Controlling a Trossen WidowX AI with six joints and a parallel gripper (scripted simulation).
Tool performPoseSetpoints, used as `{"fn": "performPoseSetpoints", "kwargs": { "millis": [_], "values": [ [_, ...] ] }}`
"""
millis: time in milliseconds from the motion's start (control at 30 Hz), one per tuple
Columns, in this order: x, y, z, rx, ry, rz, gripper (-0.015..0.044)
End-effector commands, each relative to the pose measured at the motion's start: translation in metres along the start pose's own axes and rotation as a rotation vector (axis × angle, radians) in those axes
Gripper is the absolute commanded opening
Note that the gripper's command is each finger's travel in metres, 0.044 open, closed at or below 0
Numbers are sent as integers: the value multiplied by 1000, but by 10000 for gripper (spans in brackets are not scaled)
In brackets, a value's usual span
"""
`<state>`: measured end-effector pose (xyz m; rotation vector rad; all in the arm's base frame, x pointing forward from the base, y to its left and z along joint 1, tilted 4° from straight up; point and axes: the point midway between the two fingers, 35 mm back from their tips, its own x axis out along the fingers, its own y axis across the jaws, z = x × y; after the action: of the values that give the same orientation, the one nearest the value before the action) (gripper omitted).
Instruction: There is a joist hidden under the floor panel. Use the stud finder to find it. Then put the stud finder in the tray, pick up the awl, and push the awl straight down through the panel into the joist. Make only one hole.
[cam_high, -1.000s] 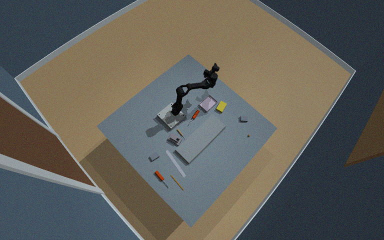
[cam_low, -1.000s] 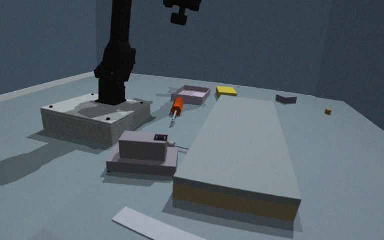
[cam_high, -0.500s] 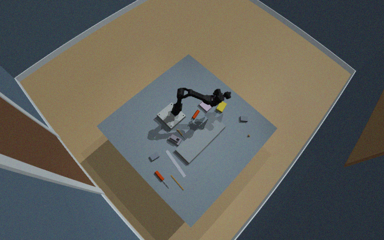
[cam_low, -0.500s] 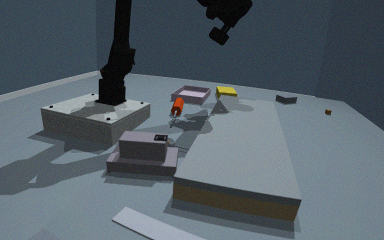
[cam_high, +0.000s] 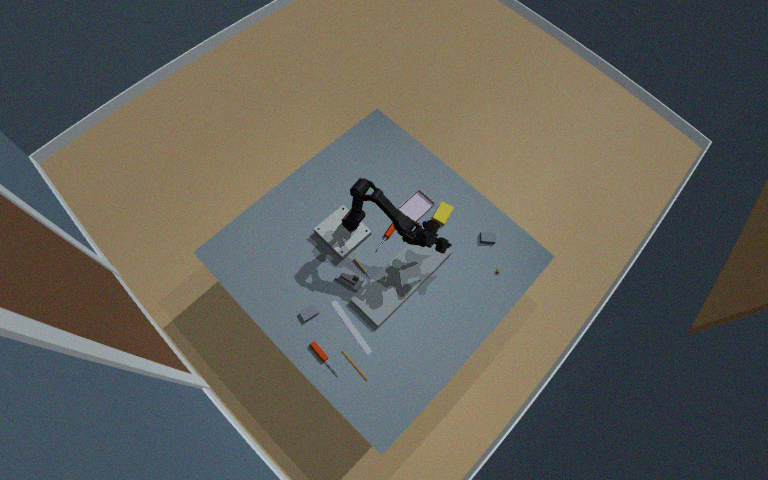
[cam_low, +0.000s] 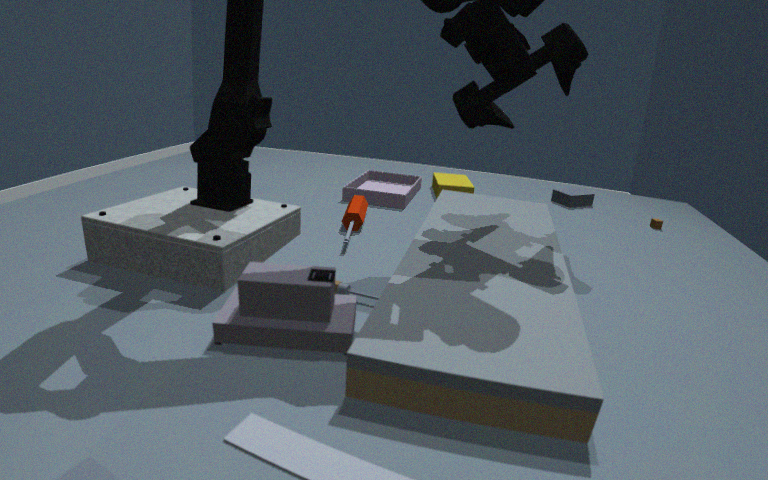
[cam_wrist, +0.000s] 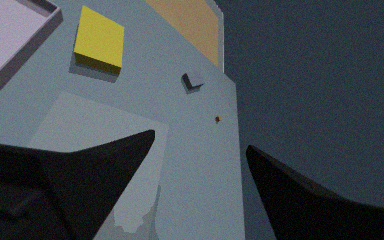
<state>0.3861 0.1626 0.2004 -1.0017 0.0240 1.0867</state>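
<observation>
The stud finder (cam_high: 349, 280) (cam_low: 286, 300), a grey-mauve block with a dark display, lies on the floor beside the panel's near left corner. The awl (cam_high: 360, 266), with a tan handle and thin metal shaft, lies between it and the robot base; the exterior view shows it partly hidden behind the stud finder. The long grey floor panel (cam_high: 378, 316) (cam_low: 543, 362) (cam_wrist: 100, 120) shows no hole that I can make out; arm shadows cover part of it. The pale pink tray (cam_high: 416, 206) (cam_low: 373, 197) (cam_wrist: 35, 48) is empty. My gripper (cam_high: 438, 235) (cam_low: 540, 110) (cam_wrist: 200, 141) is open and empty, high above the panel's far end.
A yellow block (cam_high: 443, 212) (cam_low: 453, 182) (cam_wrist: 100, 40) sits by the tray. An orange-handled screwdriver (cam_high: 389, 230) (cam_low: 355, 212) lies near the base, another (cam_high: 318, 350) farther off. A white strip (cam_high: 351, 327) (cam_low: 305, 452), a pencil (cam_high: 354, 365) and a small orange cube (cam_high: 497, 271) (cam_low: 656, 223) (cam_wrist: 218, 119) also lie around.
</observation>
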Motion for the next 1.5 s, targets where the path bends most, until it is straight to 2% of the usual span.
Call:
{"fn": "performPoseSetpoints", "kwargs": {
  "millis": [0, 200, 433, 600, 767, 1467],
  "values": [
    [-36, 4, -66, 180, 174, -24, 440],
    [-100, 26, -144, 449, 396, -67, 440],
    [-185, 84, -216, 795, 647, -100, 440],
    [-243, 139, -241, 1061, 789, -116, 440],
    [-291, 198, -243, 1329, 886, -124, 440],
    [-290, 208, -247, 1363, 895, -125, 440]
  ]
}}
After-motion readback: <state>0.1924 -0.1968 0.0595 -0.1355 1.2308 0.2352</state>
